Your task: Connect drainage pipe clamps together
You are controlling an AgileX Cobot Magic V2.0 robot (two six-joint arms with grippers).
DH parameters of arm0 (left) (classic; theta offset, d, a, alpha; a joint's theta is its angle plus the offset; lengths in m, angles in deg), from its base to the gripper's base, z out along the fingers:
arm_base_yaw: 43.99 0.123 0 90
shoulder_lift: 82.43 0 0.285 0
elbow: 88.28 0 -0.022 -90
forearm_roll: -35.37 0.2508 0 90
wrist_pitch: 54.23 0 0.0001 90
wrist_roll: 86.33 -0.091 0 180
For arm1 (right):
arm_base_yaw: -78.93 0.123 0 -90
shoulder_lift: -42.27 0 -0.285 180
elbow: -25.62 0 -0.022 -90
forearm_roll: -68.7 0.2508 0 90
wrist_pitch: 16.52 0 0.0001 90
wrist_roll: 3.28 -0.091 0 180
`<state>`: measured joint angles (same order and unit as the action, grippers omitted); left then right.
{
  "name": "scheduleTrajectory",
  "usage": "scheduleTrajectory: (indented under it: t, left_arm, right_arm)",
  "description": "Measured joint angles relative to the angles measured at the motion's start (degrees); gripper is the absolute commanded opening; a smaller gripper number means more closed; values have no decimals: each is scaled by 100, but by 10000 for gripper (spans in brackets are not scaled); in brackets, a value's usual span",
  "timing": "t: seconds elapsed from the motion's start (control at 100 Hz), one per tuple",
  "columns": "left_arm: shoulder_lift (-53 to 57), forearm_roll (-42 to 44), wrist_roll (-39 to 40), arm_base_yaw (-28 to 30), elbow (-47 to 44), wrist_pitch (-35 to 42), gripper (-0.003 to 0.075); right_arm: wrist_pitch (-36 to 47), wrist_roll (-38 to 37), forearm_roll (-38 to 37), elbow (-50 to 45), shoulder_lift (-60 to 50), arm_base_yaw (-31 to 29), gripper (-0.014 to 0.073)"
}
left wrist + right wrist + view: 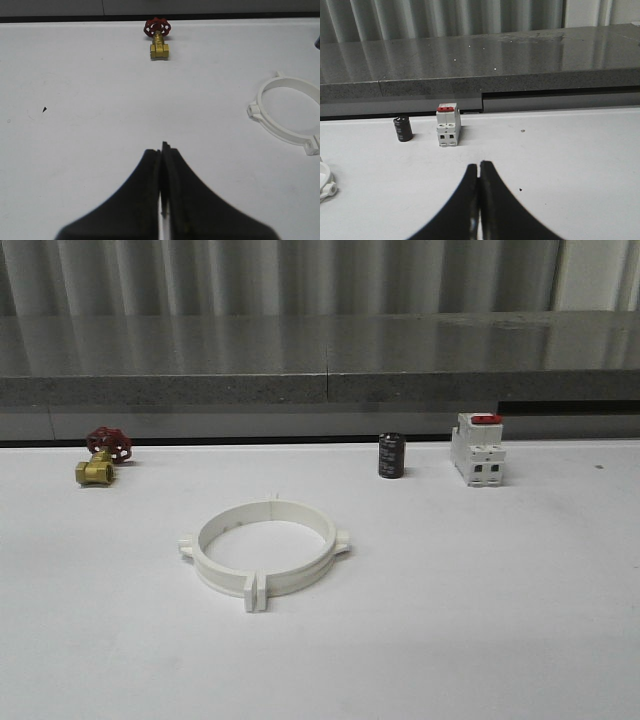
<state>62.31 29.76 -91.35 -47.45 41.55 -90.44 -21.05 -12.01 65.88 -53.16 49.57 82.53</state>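
The two white drainage pipe clamps point(265, 548) lie on the white table as one closed ring, their flat end tabs side by side at the front and small lugs on either side. Part of the ring point(287, 116) also appears in the left wrist view, off to one side of the fingers. A sliver of the clamps point(326, 181) sits at the edge of the right wrist view. My left gripper point(161, 148) is shut with nothing in it, over bare table well away from the ring. My right gripper point(479, 166) is also shut and empty, over bare table.
A brass valve with a red handwheel point(102, 455) stands at the back left. A black cylinder point(391, 455) and a white boxy switch with a red top point(477, 449) stand at the back right. A grey ledge point(320, 360) runs behind the table.
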Motion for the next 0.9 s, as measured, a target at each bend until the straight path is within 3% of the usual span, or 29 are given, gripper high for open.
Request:
scheduleTrajectory:
  t: [0.19,0.52,0.71,0.9]
  left_arm:
    - [8,28,0,0,-49,424,-21]
    - [872,202,31,-100,-1538,2804,-21]
    - [1630,662,632,-171,-2358,3058,-21]
    - [2250,742,755,-171,-2702,3060,-21]
  right_arm:
    - [0,0,0,0,0,0,-67]
    - [0,0,0,0,0,0,-67]
    - [0,10,0,0,0,0,-67]
    - [0,10,0,0,0,0,-67]
